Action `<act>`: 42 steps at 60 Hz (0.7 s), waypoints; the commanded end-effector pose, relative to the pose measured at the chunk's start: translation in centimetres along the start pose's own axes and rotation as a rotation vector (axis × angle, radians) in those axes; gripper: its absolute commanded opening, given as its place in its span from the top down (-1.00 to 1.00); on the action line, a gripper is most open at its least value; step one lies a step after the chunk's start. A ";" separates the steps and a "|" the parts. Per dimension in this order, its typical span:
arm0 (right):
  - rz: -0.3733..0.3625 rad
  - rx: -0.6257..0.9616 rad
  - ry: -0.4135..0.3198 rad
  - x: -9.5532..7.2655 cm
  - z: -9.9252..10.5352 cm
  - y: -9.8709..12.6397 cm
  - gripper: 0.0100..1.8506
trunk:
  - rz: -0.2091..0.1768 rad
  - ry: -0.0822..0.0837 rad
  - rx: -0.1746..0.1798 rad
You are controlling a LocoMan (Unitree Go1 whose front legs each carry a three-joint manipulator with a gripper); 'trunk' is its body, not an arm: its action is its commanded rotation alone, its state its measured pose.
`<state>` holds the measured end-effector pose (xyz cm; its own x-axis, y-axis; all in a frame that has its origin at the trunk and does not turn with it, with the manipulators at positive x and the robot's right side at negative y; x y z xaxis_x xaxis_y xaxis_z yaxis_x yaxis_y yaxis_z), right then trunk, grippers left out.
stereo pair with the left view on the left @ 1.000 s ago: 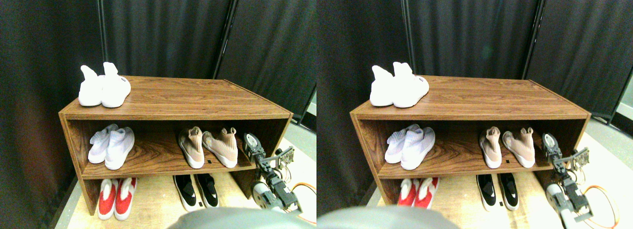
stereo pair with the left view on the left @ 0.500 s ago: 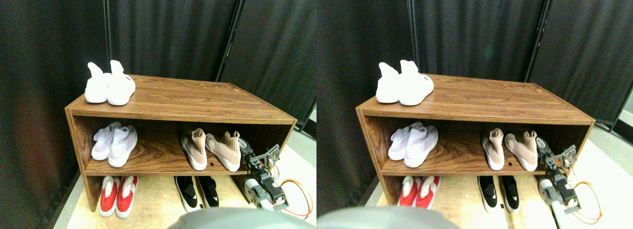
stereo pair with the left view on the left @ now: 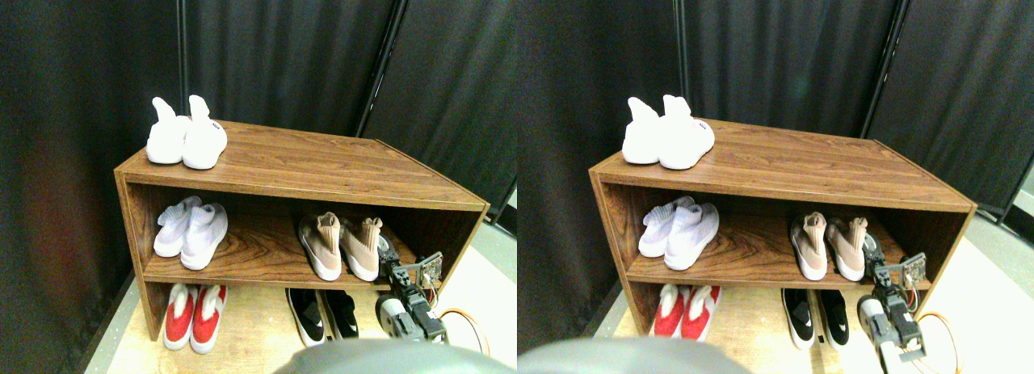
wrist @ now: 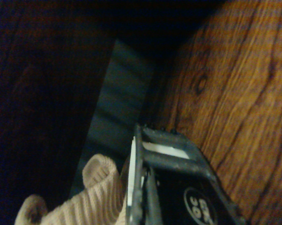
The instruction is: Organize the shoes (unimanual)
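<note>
The tan knit shoes stand side by side on the right of the middle shelf, the left shoe (stereo pair with the left view on the left: 317,246) and the right shoe (stereo pair with the left view on the left: 360,249) close together with toes toward me. My right gripper (stereo pair with the left view on the left: 385,251) sits at the outer side of the right tan shoe, against its heel end. In the wrist view the ribbed tan collar (wrist: 100,191) lies right beside the dark jaw frame (wrist: 171,161), over the wood shelf board (wrist: 234,93). The black shoes (stereo pair with the left view on the left: 323,313) with white marks rest on the floor under the tan pair.
The wooden rack (stereo pair with the left view on the left: 291,160) carries a white high-collar pair (stereo pair with the left view on the left: 186,133) on its top left. A pale lilac pair (stereo pair with the left view on the left: 190,233) occupies the middle shelf's left. A red and white pair (stereo pair with the left view on the left: 194,316) is on the floor below. Dark curtains hang behind.
The right tan shoe has swung and slid left, so it now lies close to and parallel with its mate. My gripper has moved left along with it. The camera view has also shifted.
</note>
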<state>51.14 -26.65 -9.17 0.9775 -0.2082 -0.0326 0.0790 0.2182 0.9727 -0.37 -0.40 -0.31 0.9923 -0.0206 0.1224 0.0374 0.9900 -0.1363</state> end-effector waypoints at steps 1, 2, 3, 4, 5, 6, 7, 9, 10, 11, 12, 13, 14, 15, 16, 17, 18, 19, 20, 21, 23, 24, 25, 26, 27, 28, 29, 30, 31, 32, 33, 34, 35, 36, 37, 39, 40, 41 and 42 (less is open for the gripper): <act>0.040 0.021 0.038 0.0 -0.5 0.6 0.94 | 0.017 0.018 -0.020; 0.040 0.021 0.038 0.0 -0.5 0.6 0.94 | 0.017 0.018 -0.021; 0.040 0.021 0.038 0.0 -0.6 0.6 0.94 | 0.018 0.018 -0.021; 0.037 0.020 0.037 0.0 -0.7 0.6 0.94 | 0.018 0.018 -0.021; 0.038 0.015 0.040 0.0 -0.8 0.6 0.94 | 0.018 0.018 -0.021; 0.039 0.010 0.043 0.0 -0.8 0.6 0.94 | 0.018 0.018 -0.021; 0.039 0.012 0.047 0.0 -0.9 0.6 0.94 | 0.018 0.018 -0.021; 0.039 0.033 0.060 0.0 -1.0 0.7 0.94 | 0.018 0.019 -0.022; 0.037 0.033 0.062 0.0 -1.1 0.7 0.94 | 0.018 0.019 -0.022; 0.038 0.032 0.064 0.0 -1.2 0.6 0.94 | 0.018 0.020 -0.022; 0.038 0.032 0.064 0.0 -1.2 0.6 0.94 | 0.018 0.020 -0.022; 0.038 0.029 0.065 0.1 -1.3 0.7 0.94 | 0.019 0.020 -0.022; 0.038 0.029 0.065 0.1 -1.3 0.7 0.94 | 0.019 0.020 -0.022; 0.038 0.029 0.065 0.1 -1.5 0.7 0.94 | 0.019 0.020 -0.022; 0.038 0.029 0.066 0.0 -1.5 0.7 0.94 | 0.019 0.020 -0.021; 0.040 0.027 0.072 0.0 -1.6 0.7 0.94 | 0.019 0.020 -0.021; 0.043 0.024 0.080 0.1 -1.7 0.7 0.94 | 0.018 0.022 -0.021; 0.045 0.023 0.082 0.1 -1.7 0.7 0.94 | 0.018 0.022 -0.021; 0.046 0.022 0.082 0.1 -1.8 0.7 0.94 | 0.018 0.022 -0.021; 0.045 0.026 0.082 0.1 -1.9 0.7 0.94 | 0.019 0.023 -0.022; 0.045 0.034 0.089 0.1 -2.0 0.7 0.94 | 0.019 0.023 -0.022; 0.045 0.034 0.089 0.1 -2.0 0.7 0.94 | 0.019 0.023 -0.022; 0.045 0.034 0.090 0.1 -2.1 0.7 0.94 | 0.020 0.023 -0.022; 0.044 0.033 0.088 0.0 -2.1 0.8 0.94 | 0.020 0.023 -0.022; 0.042 0.036 0.085 0.0 -2.2 0.8 0.94 | 0.020 0.023 -0.022; 0.039 0.041 0.083 0.0 -2.2 0.8 0.94 | 0.020 0.023 -0.022; 0.039 0.037 0.084 0.0 -2.3 0.8 0.94 | 0.020 0.023 -0.022; 0.040 0.034 0.086 0.0 -2.3 0.8 0.94 | 0.020 0.023 -0.022; 0.043 0.025 0.096 0.1 -2.3 0.8 0.94 | 0.020 0.023 -0.022; 0.043 0.025 0.096 0.1 -2.3 0.8 0.94 | 0.020 0.023 -0.022; 0.043 0.023 0.097 0.1 -2.4 0.8 0.94 | 0.017 0.025 -0.021; 0.039 0.028 0.090 0.1 -2.4 0.8 0.94 | 0.017 0.025 -0.021; 0.038 0.021 0.091 0.1 -2.5 0.8 0.94 | 0.019 0.024 -0.022; 0.039 0.011 0.096 0.1 -2.5 0.8 0.94 | 0.019 0.024 -0.022; 0.038 0.012 0.097 0.2 -2.6 0.8 0.94 | 0.019 0.024 -0.022; 0.037 0.015 0.098 0.2 -2.6 0.8 0.94 | 0.021 0.026 -0.023; 0.033 0.030 0.094 0.1 -2.7 0.8 0.94 | 0.021 0.026 -0.023; 0.031 0.035 0.095 0.1 -2.7 0.8 0.94 | 0.021 0.026 -0.023; 0.030 0.036 0.095 0.1 -2.7 0.8 0.94 | 0.022 0.026 -0.022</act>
<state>51.78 -24.36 -9.34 0.9910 -0.1308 -0.0297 0.0581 0.2191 0.9740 -0.39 -0.45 -0.38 0.9931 -0.0168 0.1156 0.0331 0.9896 -0.1401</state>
